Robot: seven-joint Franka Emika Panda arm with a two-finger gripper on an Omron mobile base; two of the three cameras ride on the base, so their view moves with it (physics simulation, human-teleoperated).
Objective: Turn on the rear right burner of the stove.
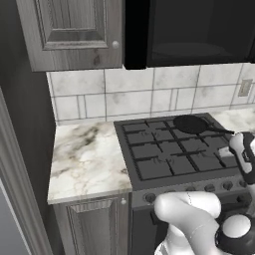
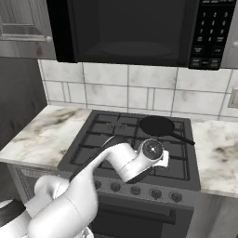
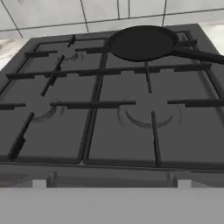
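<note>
Gripper (image 2: 163,160) hovered above stove (image 2: 93,144) front; jaw state couldn't be told. Should descend squarely onto the correct knob (image 2: 175,196), not neighbours.

my arm rises from the base, bends at a rounded white elbow and reaches forward and up, ending in a dark round wrist joint with a pale hand beyond it. in the left base view the hand sits at the right edge, dark arm joint low in the corner. in the right base view the forearm slants up toward the middle. my pincer's fingers are hidden, so i cannot tell whether they are apart or together.
</note>
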